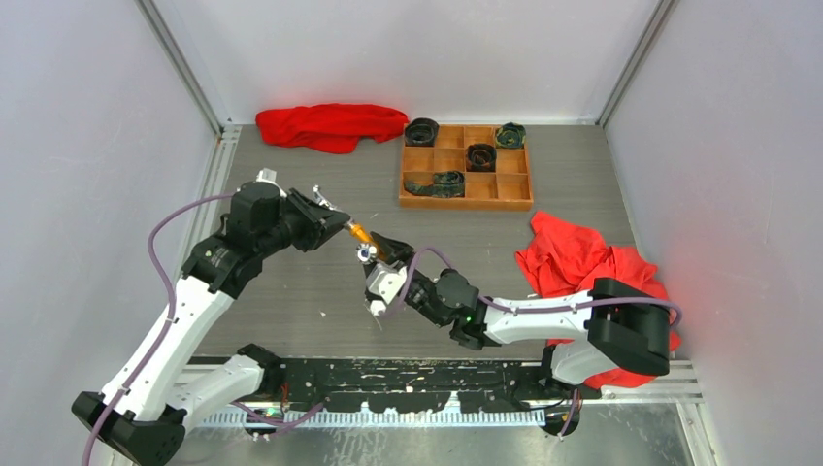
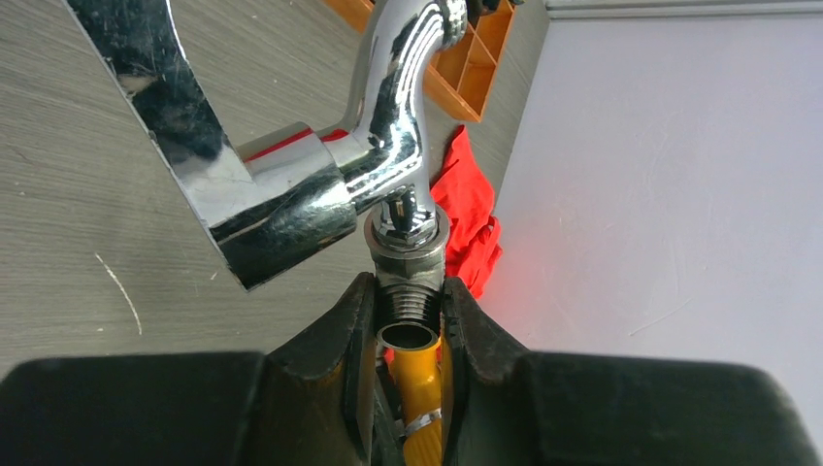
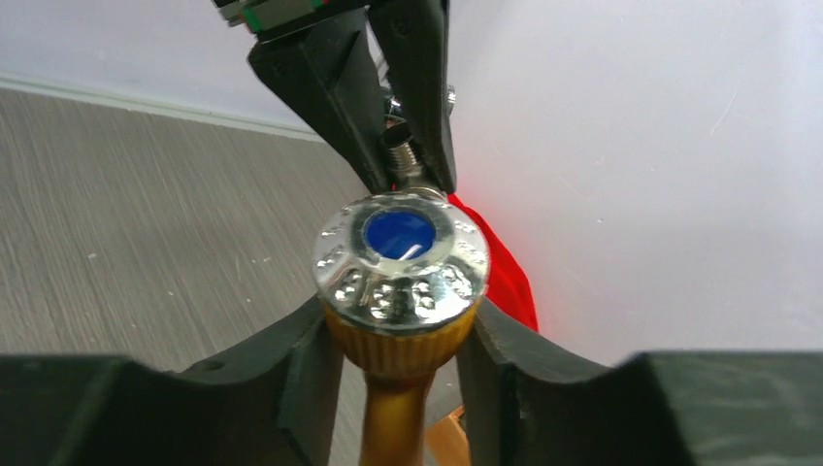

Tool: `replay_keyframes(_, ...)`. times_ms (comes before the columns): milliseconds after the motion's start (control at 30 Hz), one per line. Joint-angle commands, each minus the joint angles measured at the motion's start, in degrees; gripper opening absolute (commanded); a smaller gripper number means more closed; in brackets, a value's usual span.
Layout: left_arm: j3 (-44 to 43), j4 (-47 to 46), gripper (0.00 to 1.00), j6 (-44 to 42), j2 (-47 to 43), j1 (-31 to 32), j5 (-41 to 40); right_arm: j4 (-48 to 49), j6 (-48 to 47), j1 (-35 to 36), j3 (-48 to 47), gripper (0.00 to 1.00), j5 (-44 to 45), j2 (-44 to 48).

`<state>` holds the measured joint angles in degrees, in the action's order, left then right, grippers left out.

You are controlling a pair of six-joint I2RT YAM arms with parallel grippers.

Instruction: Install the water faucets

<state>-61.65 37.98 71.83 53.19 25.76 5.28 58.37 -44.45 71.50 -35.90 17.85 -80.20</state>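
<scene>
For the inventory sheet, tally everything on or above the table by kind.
Silver faucet: 1
Golden faucet: 1
Red cloths: 2
Dark rolls: 4
Wooden tray: 1
Total: 9

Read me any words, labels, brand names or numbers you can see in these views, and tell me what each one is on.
None can be read. The blue round insert on top of the gold knurled faucet knob shows no lettering; the shiny chrome faucet shows only reflections; the wooden compartment tray carries no label.
</scene>
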Motion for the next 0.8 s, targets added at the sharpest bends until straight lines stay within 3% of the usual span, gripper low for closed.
replay_keyframes(0,-0.62,-6.02,0.00,0.28,-1.56,-0.26,1.98,4.26,6.63,-1.39,-2.70,0.41,-1.50,1.20)
replay_keyframes(167,-0.01,-6.92,0.00,0.81,-1.98,-0.23,2.20,0.79,16.13,-4.32,-3.31,0.08,-4.85,2.85)
replay_keyframes(233,0.61,-7.82,0.00,1.12,-2.20,-0.27,2.32,0.62,19.78,-5.20,-3.38,0.02,-8.02,3.20)
replay_keyframes(367,2.64,-11.16,0.00,2.47,-2.99,-0.24,2.79,1.11,28.94,-6.24,-3.87,0.01,-9.19,3.29)
replay_keyframes(767,7.58,-18.58,0.00,3.91,-6.99,-0.24,1.13,10.38,73.00,-15.46,-3.09,0.01,-22.34,0.53)
